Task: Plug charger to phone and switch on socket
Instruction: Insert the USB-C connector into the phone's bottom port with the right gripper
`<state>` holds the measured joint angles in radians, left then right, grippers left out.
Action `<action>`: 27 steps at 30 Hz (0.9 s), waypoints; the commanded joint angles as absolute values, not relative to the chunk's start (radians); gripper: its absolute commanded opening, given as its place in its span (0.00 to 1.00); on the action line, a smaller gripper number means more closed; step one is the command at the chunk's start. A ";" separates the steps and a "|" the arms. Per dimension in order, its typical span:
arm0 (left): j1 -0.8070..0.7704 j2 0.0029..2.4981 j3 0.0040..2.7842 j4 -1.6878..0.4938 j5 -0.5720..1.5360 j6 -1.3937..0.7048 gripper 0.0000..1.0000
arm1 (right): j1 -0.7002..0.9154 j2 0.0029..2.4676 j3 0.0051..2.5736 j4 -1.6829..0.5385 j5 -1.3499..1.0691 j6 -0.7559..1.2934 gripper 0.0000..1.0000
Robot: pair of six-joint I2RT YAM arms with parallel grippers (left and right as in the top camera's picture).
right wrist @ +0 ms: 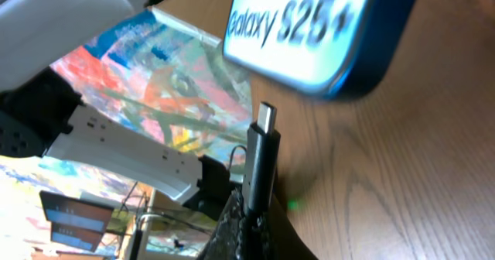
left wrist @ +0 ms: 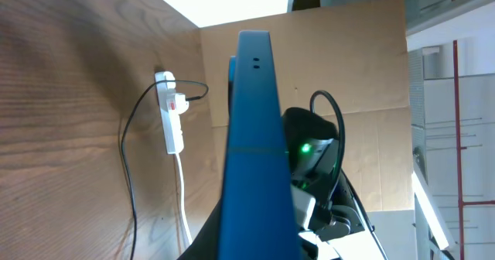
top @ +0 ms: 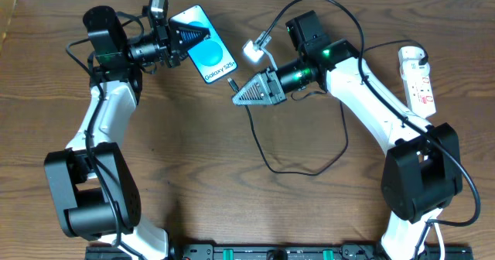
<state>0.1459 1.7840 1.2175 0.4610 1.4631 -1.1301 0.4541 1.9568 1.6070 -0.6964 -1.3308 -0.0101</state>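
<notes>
Even overhead light; phone [right wrist: 325, 35] blurred close up.

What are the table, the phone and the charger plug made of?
The table looks like wood or wood-print board: brown grain lines, matte. The phone: glossy, glass-like screen; smooth blue rim, maybe metal or plastic. The charger: black shell, probably plastic, with a shiny metal-looking tip.
</notes>
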 commanded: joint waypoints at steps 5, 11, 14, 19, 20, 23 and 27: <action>0.146 1.761 1.229 0.474 1.462 -1.147 0.07 | 0.491 1.962 1.607 -0.596 -1.316 0.187 0.01; 0.146 1.761 1.229 0.474 1.461 -1.147 0.07 | 0.501 1.962 1.607 -0.591 -1.314 0.196 0.01; 0.146 1.761 1.229 0.474 1.462 -1.147 0.07 | 0.500 1.962 1.607 -0.588 -1.303 0.207 0.01; 0.146 1.761 1.229 0.474 1.463 -1.150 0.07 | 0.497 1.962 1.607 -0.545 -1.281 0.253 0.01; 0.146 1.761 1.229 0.473 1.464 -1.150 0.07 | 0.497 1.962 1.607 -0.531 -1.281 0.263 0.01; 0.146 1.761 1.229 0.474 1.477 -1.150 0.07 | 0.497 1.962 1.607 -0.506 -1.281 0.277 0.01; 0.147 1.761 1.229 0.474 1.503 -1.150 0.07 | 0.496 1.962 1.607 -0.508 -1.264 0.277 0.01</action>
